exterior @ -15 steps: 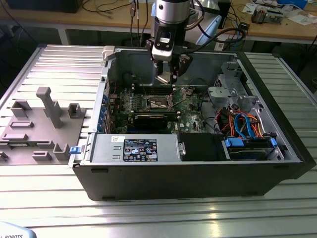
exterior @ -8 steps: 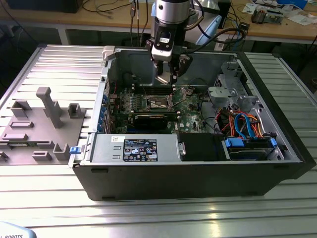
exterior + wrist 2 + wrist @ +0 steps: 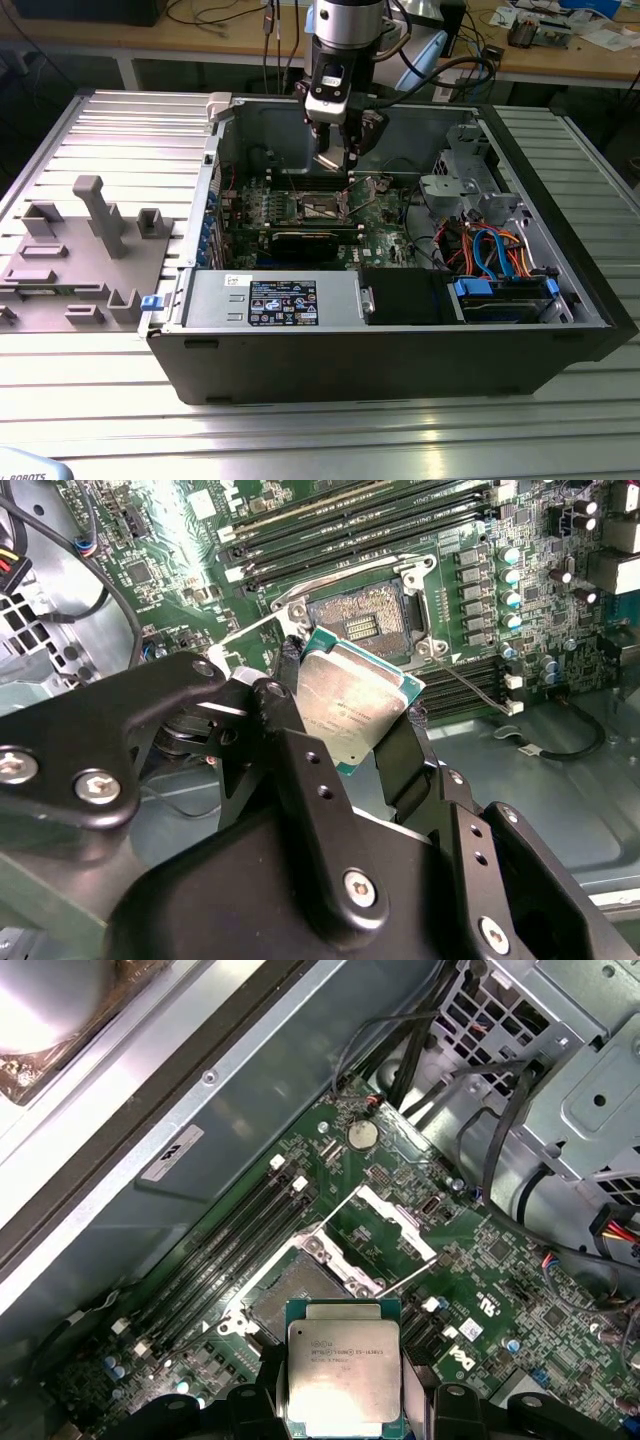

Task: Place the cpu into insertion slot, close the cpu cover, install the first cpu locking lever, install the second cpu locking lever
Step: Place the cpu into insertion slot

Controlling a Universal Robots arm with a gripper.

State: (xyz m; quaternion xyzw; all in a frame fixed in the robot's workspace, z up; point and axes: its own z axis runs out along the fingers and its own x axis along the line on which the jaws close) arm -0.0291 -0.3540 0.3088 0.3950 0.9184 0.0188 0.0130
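Note:
My gripper [image 3: 331,158] is shut on the cpu [image 3: 343,1365], a square chip with a silvery top and a green edge, also seen in the second wrist view [image 3: 350,700]. A black finger [image 3: 283,715] presses each of two opposite sides. The chip hangs tilted a little above the green motherboard [image 3: 385,215], close over the insertion slot [image 3: 290,1295], whose dark recess lies bare. The cpu cover [image 3: 385,1222] stands swung open at the slot's right side. Two thin wire levers [image 3: 405,1275] stick up, released, beside the socket.
The board lies inside an open computer case [image 3: 560,330] on a ribbed metal table. Long memory slots [image 3: 230,1250] run beside the socket. A grey drive cage [image 3: 465,170] and coloured cables [image 3: 490,250] crowd the exterior view's right. A grey fixture [image 3: 90,250] stands on the left.

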